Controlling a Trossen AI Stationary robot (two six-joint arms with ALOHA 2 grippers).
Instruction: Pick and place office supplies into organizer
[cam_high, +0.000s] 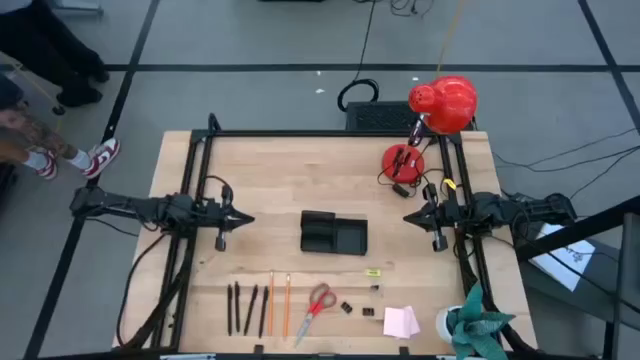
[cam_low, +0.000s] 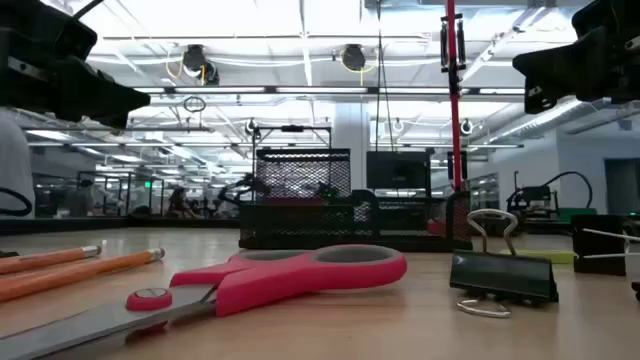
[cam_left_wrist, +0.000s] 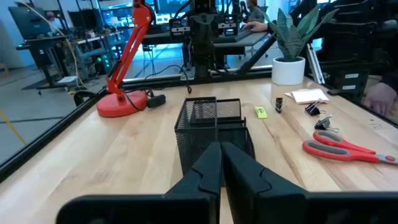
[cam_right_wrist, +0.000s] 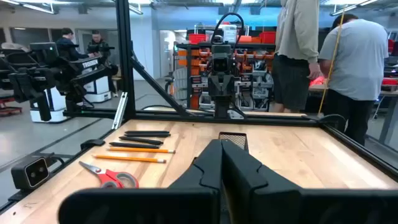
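From my remote station I see the wooden tabletop (cam_high: 270, 180) with both arms parked above it, nothing in either grip. The left gripper (cam_high: 247, 219) hangs over the left half with its jaws pressed together, pointing toward the middle; the right gripper (cam_high: 408, 216) mirrors it over the right half, jaws fully closed. A red desk lamp (cam_high: 440, 105) stands at the far right corner, its round base (cam_high: 403, 161) on the wood. A potted plant (cam_high: 478, 325) sits at the near right corner in a white pot (cam_high: 447, 321).

The black organizer (cam_high: 334, 232) rests at the middle of the tabletop, between the two grippers and touching neither.

The supplies lie in a row along the near edge, well apart from the organizer. From largest down: red-handled scissors (cam_high: 316, 304) near the middle of that edge, two orange pencils (cam_high: 278, 304) just beside them, black pens (cam_high: 246, 308) further toward the left, a pink sticky-note pad (cam_high: 401, 321) toward the right. Two small black clips (cam_high: 356, 309) lie between scissors and pad, and a small yellow piece (cam_high: 372, 272) sits a little farther in.
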